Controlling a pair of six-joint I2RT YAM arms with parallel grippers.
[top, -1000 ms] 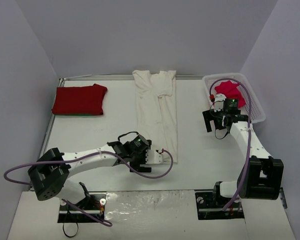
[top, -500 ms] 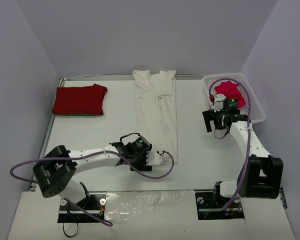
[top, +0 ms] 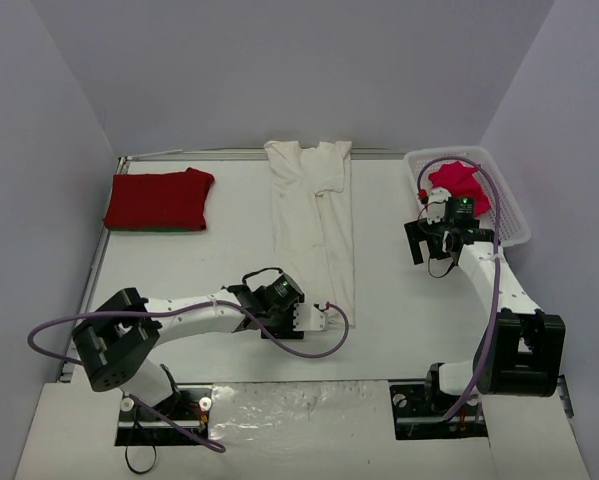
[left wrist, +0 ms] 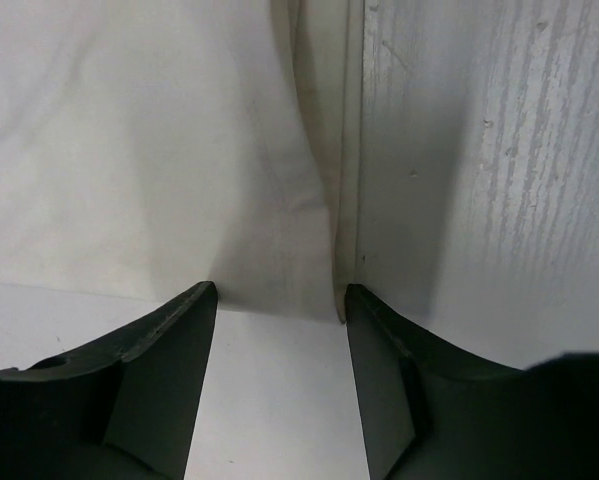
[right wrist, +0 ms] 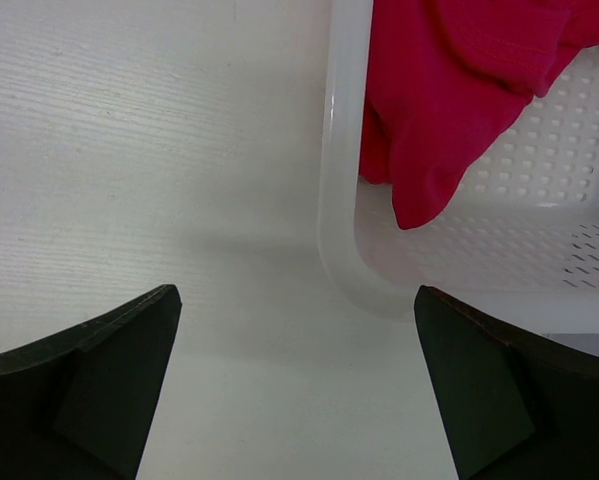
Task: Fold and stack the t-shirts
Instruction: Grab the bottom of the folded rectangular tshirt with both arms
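Cream-white cloth lies nearest: the cream-white t-shirt (left wrist: 129, 150) runs as a long strip up the middle of the counter (top: 179, 270). Your left end effector (left wrist: 277, 295) sits at its near right corner, jaws partly apart, clamping nothing. Your right end effector (right wrist: 297, 300) gapes wide at the basket (right wrist: 339, 150), which holds the pinkish-red t-shirt (right wrist: 449, 90). The red t-shirt (top: 159, 200) lies folded at the far left.

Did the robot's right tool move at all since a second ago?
No. In the top view the right tool still hangs open at the near left corner of the white basket, exactly where it was.
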